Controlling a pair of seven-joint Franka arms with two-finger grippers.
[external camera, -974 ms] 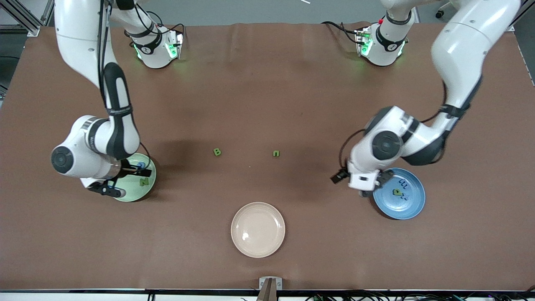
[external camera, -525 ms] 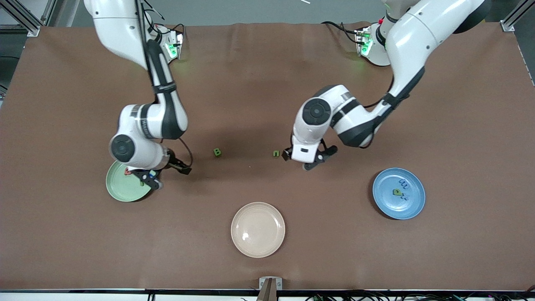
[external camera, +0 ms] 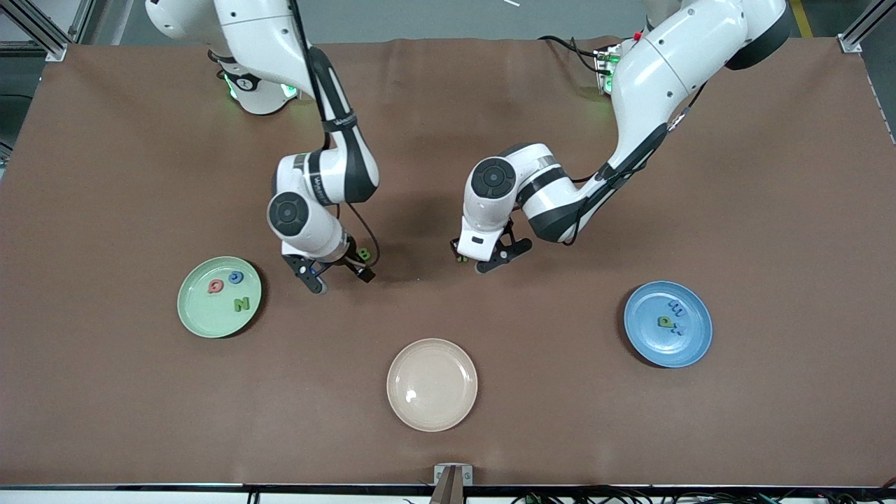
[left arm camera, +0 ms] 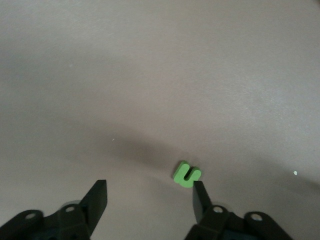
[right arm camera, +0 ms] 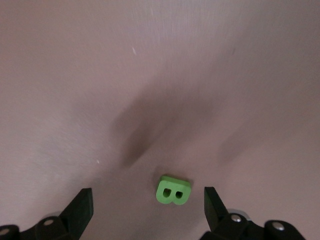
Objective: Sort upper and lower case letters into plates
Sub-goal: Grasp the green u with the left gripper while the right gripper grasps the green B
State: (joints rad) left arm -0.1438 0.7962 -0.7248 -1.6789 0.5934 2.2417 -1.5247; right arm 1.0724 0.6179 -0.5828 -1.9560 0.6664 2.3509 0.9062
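A green capital B [right arm camera: 173, 190] lies on the brown table between the open fingers of my right gripper [right arm camera: 149, 206], closer to one of them; from the front the B [external camera: 364, 254] shows beside that gripper [external camera: 339, 275]. A small green lower-case n [left arm camera: 187, 174] lies just off one fingertip of my open left gripper [left arm camera: 149, 197], at the edge of the gap. Seen from the front, the left gripper [external camera: 474, 260] half hides the n [external camera: 461, 258]. The mint green plate [external camera: 203, 318] holds three letters. The blue plate [external camera: 689, 343] also holds three.
A cream-beige plate [external camera: 432, 384] with nothing in it sits nearer to the front camera, midway between the two coloured plates. A small metal bracket [external camera: 453, 474] sits at the table's front edge.
My right arm has left the green plate and come over the B. My left arm has left the blue plate and come down at the n.
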